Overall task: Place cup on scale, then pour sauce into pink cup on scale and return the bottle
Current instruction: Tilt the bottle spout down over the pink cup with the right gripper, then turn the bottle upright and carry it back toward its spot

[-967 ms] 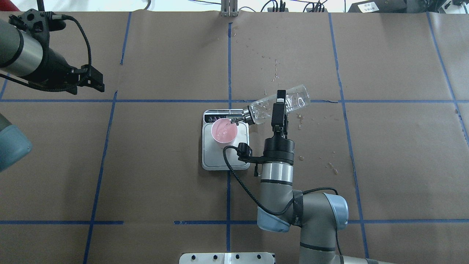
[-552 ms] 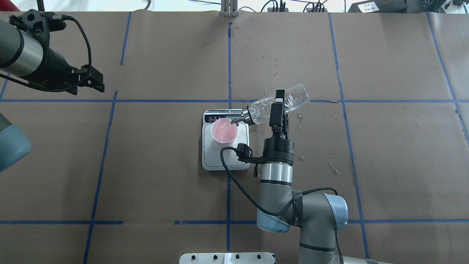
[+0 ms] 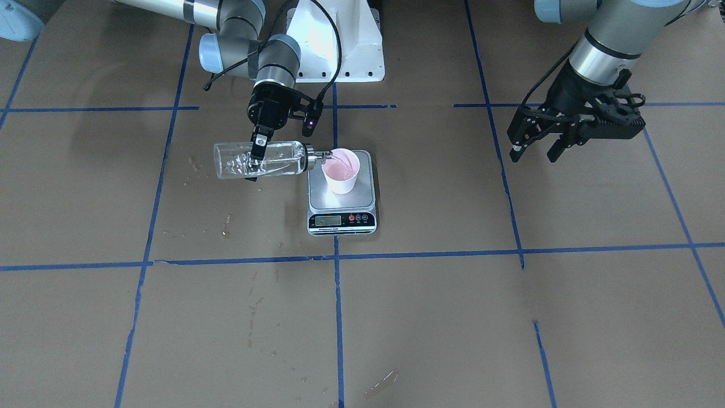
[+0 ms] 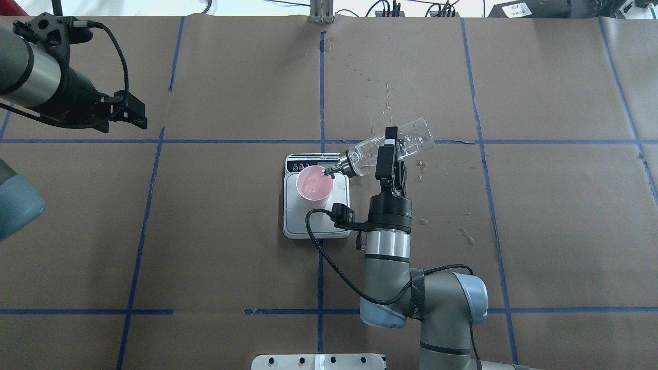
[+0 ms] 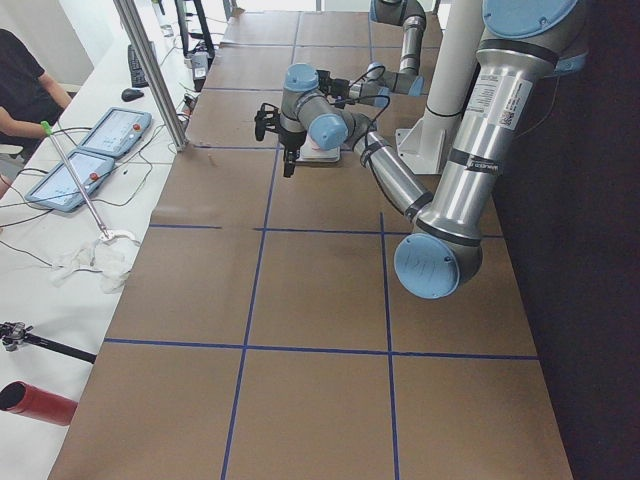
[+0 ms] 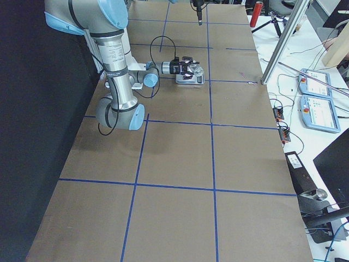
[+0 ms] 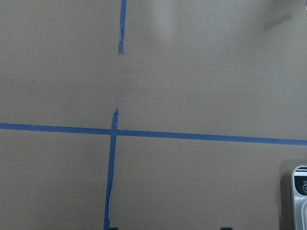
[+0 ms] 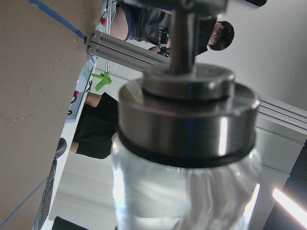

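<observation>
Fingers of right gripper clamped round clear glass bottle, tipped sideways just right of silver scale; left gripper splayed, far left. Pink cup on scale, silver spout over rim, tilted slightly steeper than before.

Laid over the whole surface in brown paper, gridded into large squares by blue tape and spotted with small wet marks toward the far edge. Flanked along that side by a white bench carrying two tablets, loose cables and a slanting aluminium post — with a seated person in black at one end. Lit brightly and evenly, with soft shadows.
</observation>
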Robot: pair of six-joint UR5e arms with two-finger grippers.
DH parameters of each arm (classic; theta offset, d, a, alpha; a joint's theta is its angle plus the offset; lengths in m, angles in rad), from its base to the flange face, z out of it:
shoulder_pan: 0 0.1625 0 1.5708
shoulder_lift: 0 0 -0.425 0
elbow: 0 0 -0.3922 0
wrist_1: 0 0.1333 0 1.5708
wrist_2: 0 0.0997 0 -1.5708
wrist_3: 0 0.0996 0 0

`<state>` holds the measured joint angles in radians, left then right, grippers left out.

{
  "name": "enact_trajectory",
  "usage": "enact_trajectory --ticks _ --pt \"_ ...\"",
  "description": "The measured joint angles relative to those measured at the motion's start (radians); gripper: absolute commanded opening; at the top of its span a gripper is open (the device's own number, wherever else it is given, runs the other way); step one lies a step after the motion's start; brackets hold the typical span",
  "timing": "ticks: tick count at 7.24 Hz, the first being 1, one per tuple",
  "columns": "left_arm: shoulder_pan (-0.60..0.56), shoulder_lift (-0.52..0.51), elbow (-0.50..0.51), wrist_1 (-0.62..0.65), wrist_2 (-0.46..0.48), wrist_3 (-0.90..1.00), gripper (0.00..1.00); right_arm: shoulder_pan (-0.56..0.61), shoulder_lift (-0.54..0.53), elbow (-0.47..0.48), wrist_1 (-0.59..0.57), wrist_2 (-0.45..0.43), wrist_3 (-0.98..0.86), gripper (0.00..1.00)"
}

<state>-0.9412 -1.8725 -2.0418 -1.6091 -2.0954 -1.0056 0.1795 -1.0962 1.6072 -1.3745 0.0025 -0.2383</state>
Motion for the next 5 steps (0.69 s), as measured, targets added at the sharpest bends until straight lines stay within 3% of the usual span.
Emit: enact_trajectory --ticks 3,5 --pt "-0.001 -0.005 -0.006 0.0 0.0 -0.004 0.77 -0.007 -0.02 -0.078 0.279 0.047 0.127 0.0" --pt "0.0 -0.006 -0.007 0.0 0.0 -0.006 0.77 -0.009 -0.015 -0.112 0.356 0.086 0.316 0.0"
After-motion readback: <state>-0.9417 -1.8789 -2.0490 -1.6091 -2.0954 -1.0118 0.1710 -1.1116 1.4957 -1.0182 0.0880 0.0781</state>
